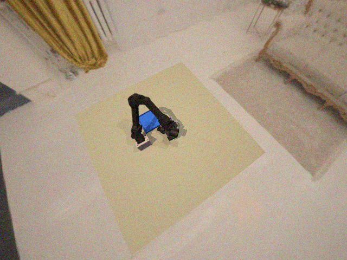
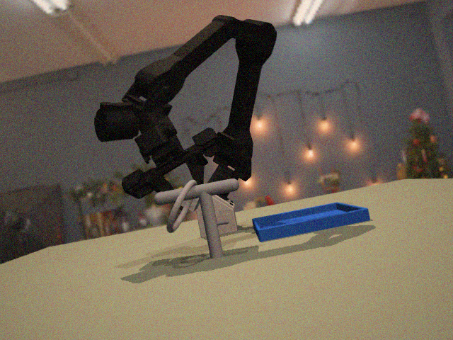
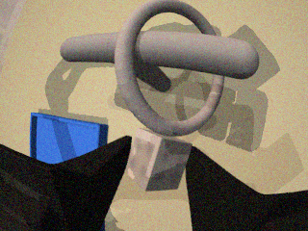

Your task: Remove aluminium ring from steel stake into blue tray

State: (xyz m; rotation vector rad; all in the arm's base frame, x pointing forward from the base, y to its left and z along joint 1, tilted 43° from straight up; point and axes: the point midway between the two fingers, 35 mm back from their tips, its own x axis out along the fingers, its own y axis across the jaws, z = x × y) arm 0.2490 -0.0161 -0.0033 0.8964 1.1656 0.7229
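Observation:
The aluminium ring point(image 2: 170, 227) point(image 3: 126, 82) hangs tilted around the cross-bar point(image 2: 223, 186) point(image 3: 192, 50) of the steel stake point(image 2: 211, 230). In the exterior view it sits left of the post, on the side away from the tray, clear of the mat. The bar passes through the ring's opening, and one bar end sticks out beyond it. My gripper point(image 3: 160, 146) is shut on the ring's tab point(image 3: 166, 166), just below the ring in the wrist view. The blue tray point(image 1: 145, 118) point(image 2: 311, 224) point(image 3: 69, 116) shows no ring in it. In the top view the arm largely hides the stake.
The arm base point(image 1: 143, 144) point(image 2: 223, 215) stands behind the stake in the exterior view. The tray lies to the right of the stake there, and its raised walls show. The arm arches above the stake and tray. A yellowish mat point(image 1: 179, 179) point(image 2: 292, 292) lies under everything.

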